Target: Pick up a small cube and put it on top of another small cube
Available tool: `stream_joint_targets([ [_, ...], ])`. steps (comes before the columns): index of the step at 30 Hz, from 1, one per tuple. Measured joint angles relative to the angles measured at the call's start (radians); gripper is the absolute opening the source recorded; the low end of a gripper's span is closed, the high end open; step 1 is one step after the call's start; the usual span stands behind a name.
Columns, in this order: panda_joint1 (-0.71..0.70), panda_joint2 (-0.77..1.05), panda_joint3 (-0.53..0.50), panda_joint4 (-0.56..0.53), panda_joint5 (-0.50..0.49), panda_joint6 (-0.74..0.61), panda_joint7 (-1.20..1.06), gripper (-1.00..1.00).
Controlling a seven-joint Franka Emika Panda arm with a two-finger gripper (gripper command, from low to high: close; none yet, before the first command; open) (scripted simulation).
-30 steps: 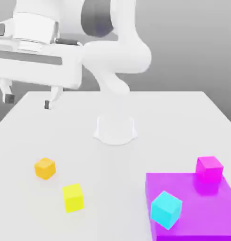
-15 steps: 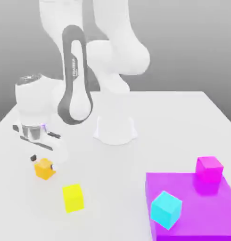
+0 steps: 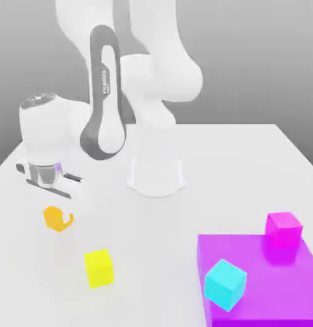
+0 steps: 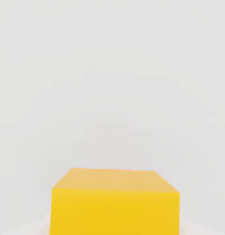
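Gripper [image 3: 57, 214]: low at the left side of the desk [image 3: 184, 211] as seen in the exterior view, pointing down, closed around the orange cube [image 3: 55, 218], with pale fingers on either side of it.
Orange cube: one; in the gripper's grasp, near the desk's left edge, apparently just off the surface.
Yellow cube [image 3: 99, 267]: one; on the desk, toward the front edge from the orange cube, near it but apart.
Cyan cube [image 3: 224, 284]: one; on the front part of the purple block [image 3: 274, 287], tilted on a corner angle.
Magenta cube [image 3: 283, 228]: one; at the back right corner of the purple block.
Purple block: one; large and flat, at the desk's front right corner.
Small cubes in total: four.
Exterior view: arm, round white base [image 3: 156, 175] at the desk's middle, all four cubes and the block together.
Hand view: orange cube [image 4: 115, 202] close up, top face and one side face visible, against bare pale desk [image 4: 112, 69].
In the way: white wrist and hand above the orange cube, covering the desk's back left part; nothing between the orange and yellow cubes.
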Motion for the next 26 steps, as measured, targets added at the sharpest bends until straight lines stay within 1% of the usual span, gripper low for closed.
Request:
stream_joint_targets([
  [2,-0.017,-0.017,0.048,0.039,-0.015,-0.055,0.046,-1.0],
  [3,0.015,-0.018,0.086,0.065,-0.016,-0.082,0.068,-1.0],
  [6,0.204,-0.015,0.16,0.149,-0.014,-0.164,0.138,-1.0],
  [11,0.453,-0.004,0.18,0.295,-0.012,-0.299,0.256,-1.0],
  [12,0.483,-0.002,0.195,0.325,-0.011,-0.326,0.28,-1.0],
  [18,0.579,0.013,0.364,0.489,-0.008,-0.476,0.415,-1.0],
  [19,0.613,0.034,0.382,0.502,-0.017,-0.468,0.434,-1.0],
  [22,0.629,0.127,0.376,0.499,-0.052,-0.373,0.472,-1.0],
  [23,0.63,0.146,0.374,0.496,-0.059,-0.352,0.478,1.0],
  [26,0.63,0.146,0.374,0.496,-0.059,-0.352,0.478,1.0],
])
